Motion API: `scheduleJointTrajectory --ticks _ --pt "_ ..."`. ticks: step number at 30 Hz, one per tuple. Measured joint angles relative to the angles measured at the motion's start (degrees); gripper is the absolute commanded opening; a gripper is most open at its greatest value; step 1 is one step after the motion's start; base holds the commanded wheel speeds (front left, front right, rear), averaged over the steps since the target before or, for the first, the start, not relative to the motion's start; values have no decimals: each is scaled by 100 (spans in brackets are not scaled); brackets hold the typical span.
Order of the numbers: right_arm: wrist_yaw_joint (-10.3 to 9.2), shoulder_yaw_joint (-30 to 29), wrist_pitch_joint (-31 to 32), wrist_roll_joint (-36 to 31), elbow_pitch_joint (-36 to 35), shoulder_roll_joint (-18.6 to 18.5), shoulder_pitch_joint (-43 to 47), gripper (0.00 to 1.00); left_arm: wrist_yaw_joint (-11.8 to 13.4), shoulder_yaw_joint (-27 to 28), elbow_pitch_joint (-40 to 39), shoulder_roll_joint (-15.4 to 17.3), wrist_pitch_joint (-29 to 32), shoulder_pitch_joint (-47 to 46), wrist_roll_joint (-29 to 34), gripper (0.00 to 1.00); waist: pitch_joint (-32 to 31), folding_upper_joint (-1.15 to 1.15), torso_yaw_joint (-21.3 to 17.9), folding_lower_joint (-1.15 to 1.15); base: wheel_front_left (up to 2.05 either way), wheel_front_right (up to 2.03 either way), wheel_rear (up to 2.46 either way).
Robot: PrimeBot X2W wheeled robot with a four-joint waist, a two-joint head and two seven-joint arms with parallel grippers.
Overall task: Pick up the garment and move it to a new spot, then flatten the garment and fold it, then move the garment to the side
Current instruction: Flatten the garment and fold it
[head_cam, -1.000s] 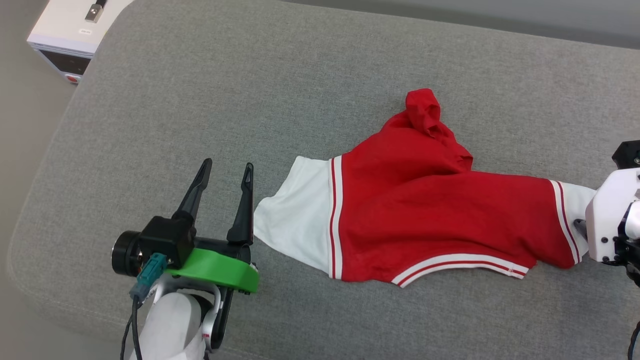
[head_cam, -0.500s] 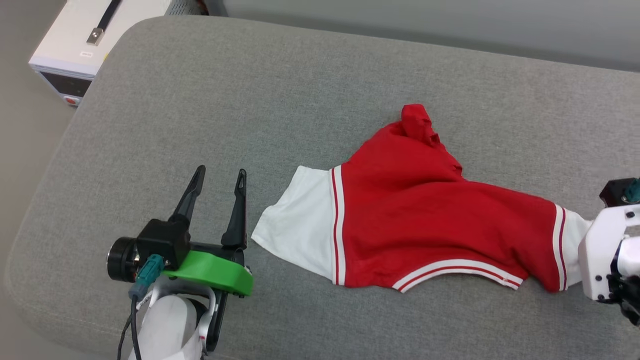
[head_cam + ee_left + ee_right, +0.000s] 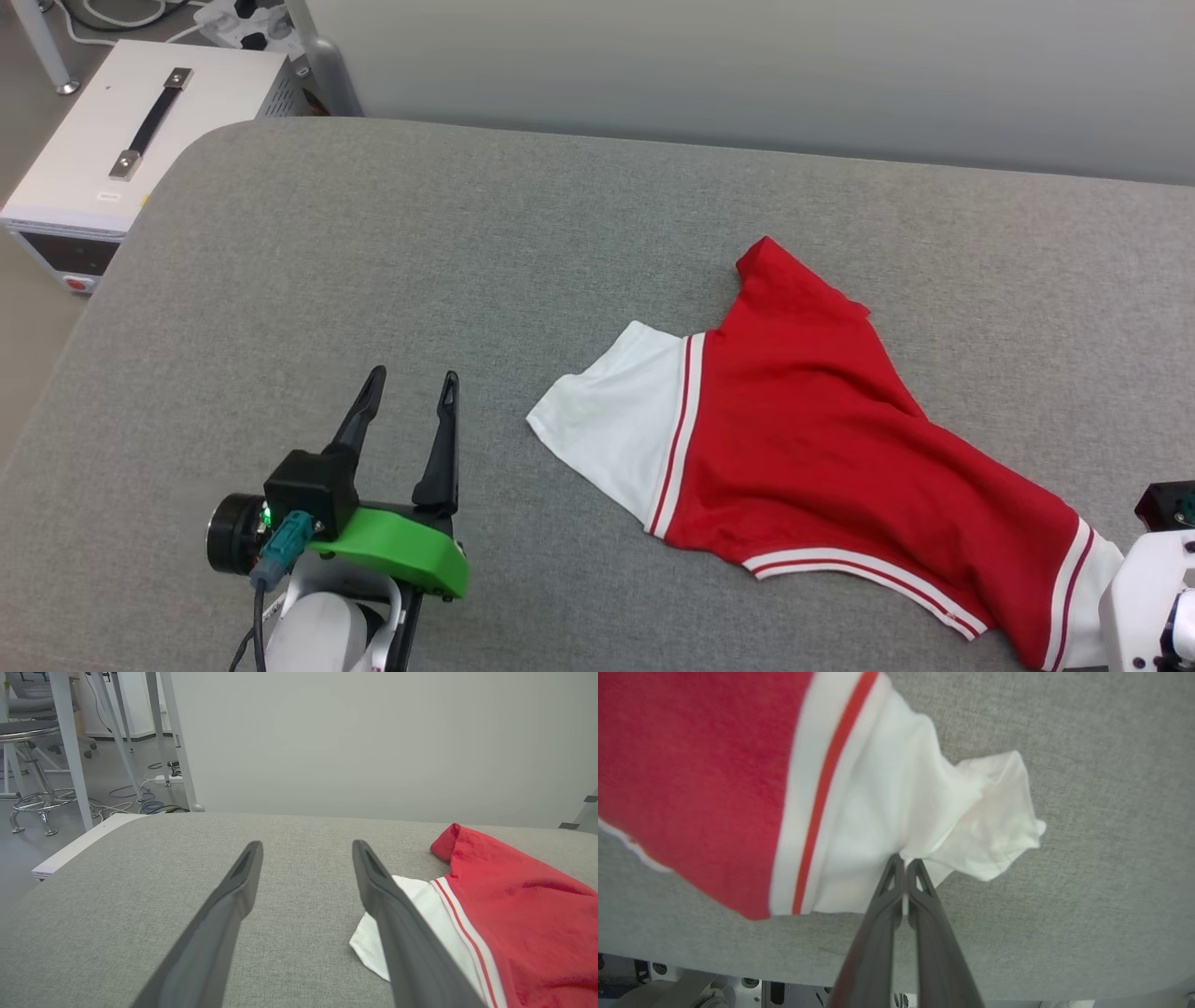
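Observation:
The garment (image 3: 803, 429), a red T-shirt with white sleeves and red-white stripe trim, lies stretched across the grey cushion (image 3: 467, 252) from the middle toward the lower right. Its right white sleeve (image 3: 924, 821) is pinched between the tips of my right gripper (image 3: 905, 862), which is shut on it. My left gripper (image 3: 411, 383) stands open over bare cushion, just left of the other white sleeve (image 3: 420, 919) and not touching it. The chest lettering is hidden.
A white equipment box (image 3: 121, 140) with a black handle sits beyond the cushion's far left corner. A grey wall (image 3: 747, 75) runs behind the cushion. Table legs, cables and a stool (image 3: 32, 765) stand on the floor at the far left.
My right gripper has closed on the right sleeve and drawn it toward the lower right, pulling the bunched red fabric out straight. The head camera has tilted up. The left gripper stays open.

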Motion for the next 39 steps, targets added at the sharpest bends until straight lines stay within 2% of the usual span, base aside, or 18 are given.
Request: scheduleJointTrajectory --ticks 2,3,4,8,15,19,21,24,27,31,36,39 --pt "0 -15 -152 -8 19 68 12 0 -1 -23 68 1 0 17 0 100 -21 0 -68 0 0 0 0" --pt "0 -22 -260 -18 18 100 12 41 -2 -27 85 1 0 16 0 100 -26 0 -95 0 0 0 0" --pt "0 -44 -352 -23 23 131 12 100 -18 -29 92 1 0 16 0 100 -27 0 -113 0 0 0 0" --pt "0 -116 -826 13 -12 298 3 100 -26 -33 177 1 0 14 -1 100 -33 0 -177 0 0 0 0" --pt "0 -177 -2064 423 -531 515 -51 100 -44 -48 333 1 0 15 -55 100 -97 0 -352 0 0 0 0" --pt "0 -421 -2966 523 -909 656 -32 100 -45 -82 370 -1 1 14 -126 100 -111 0 -479 0 0 0 0" --pt "0 -598 -3553 521 -1154 820 34 100 -70 -129 355 -2 221 3 -357 100 -87 0 -570 0 0 0 0" --pt "0 -732 -3955 493 -1390 1018 91 100 -90 -310 286 108 816 -66 -365 100 -19 0 -650 0 0 0 0" --pt "0 -891 -4381 389 -1648 1305 84 100 -96 -509 168 318 1788 -230 -326 100 85 0 -732 0 0 0 0" --pt "0 -850 -4597 256 -1729 1597 107 100 -99 -710 -58 532 3140 -414 -309 100 239 0 -837 0 0 0 0" --pt "0 -758 -4669 190 -1722 1658 151 100 -66 -779 -189 837 4466 -721 -204 100 430 0 -990 0 0 0 0" --pt "0 -766 -4736 170 -1725 1666 142 100 10 -721 -146 868 5013 -889 -252 100 558 0 -1064 0 0 0 0"
